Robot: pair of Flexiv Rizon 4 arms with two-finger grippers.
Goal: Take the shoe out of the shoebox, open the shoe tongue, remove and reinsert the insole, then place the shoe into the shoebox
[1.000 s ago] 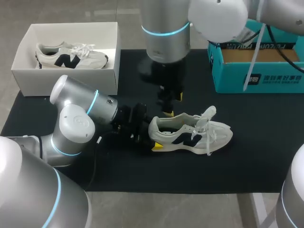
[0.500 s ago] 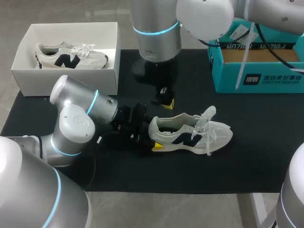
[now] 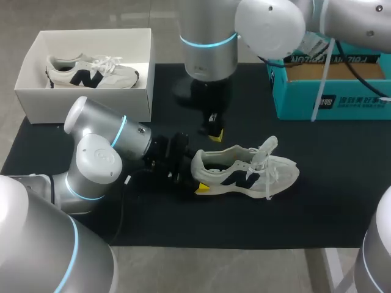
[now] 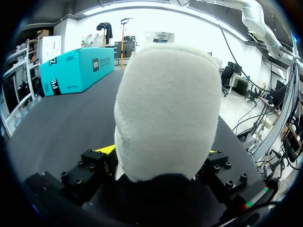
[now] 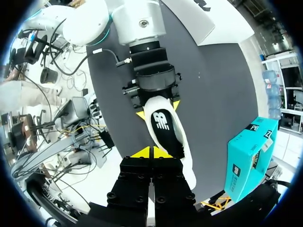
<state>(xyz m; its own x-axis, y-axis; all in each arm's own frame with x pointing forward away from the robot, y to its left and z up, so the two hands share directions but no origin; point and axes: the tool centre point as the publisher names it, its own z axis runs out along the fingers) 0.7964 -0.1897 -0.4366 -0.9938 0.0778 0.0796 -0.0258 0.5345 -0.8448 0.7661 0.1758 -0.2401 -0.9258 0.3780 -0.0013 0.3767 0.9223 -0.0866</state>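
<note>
A white shoe (image 3: 250, 171) with a dark logo stands upright on the black mat, toe to the right. My left gripper (image 3: 198, 174) is at its heel, one finger on each side, shut on the shoe. The pale heel (image 4: 165, 109) fills the left wrist view between the yellow tips. My right gripper (image 3: 214, 133) hangs just behind and above the shoe's opening, its tips (image 5: 151, 152) pressed together with nothing in them. Below it, the black insole (image 5: 163, 123) lies inside the shoe. The white shoebox (image 3: 91, 101) at the back left holds a second shoe (image 3: 91, 72).
A teal cardboard box (image 3: 330, 91) stands at the back right edge of the mat, also seen in the left wrist view as the teal box (image 4: 75, 68). The black mat (image 3: 275, 213) is bare in front of and to the right of the shoe.
My right gripper moved a little down and toward the back and closed its fingers. The shoe and the left arm stayed in place.
</note>
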